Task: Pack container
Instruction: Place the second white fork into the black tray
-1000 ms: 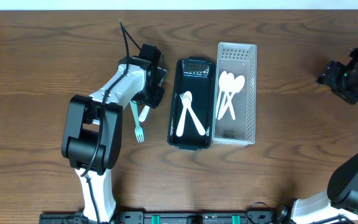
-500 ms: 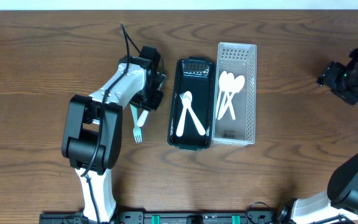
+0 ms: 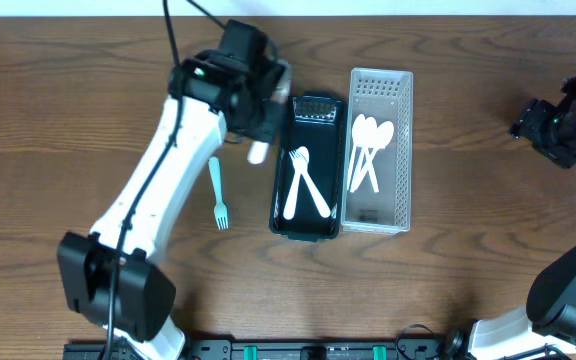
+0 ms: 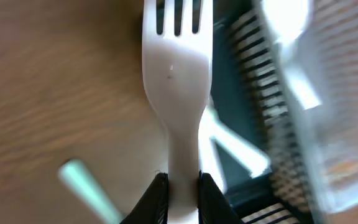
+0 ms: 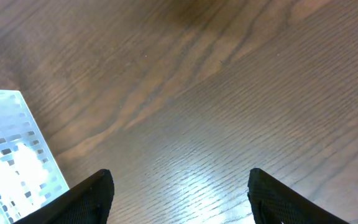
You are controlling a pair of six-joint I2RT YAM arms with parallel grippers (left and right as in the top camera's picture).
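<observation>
1. The white plastic fork [image 4: 176, 81] hung above the brown wooden table [image 3: 58, 110], at the upper left corner of the black rectangular plastic tray [image 3: 279, 200].
2. The left gripper [image 4: 178, 186] was clamped on its handle.
3. A white fork and a white spoon lay crossed in the tray.
4. White spoons [image 3: 368, 140] lay in the clear perforated bin [image 3: 406, 150] just beside it.
5. A mint-green fork [image 3: 218, 192] lay on the table left of the tray.
6. The right gripper [image 5: 180, 186] hung far right, jaws apart.

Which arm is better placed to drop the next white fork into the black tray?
Left. The left fingers pinch the white fork by its handle, right next to the black tray. The right fingers are open and empty, off beyond the clear bin.
</observation>
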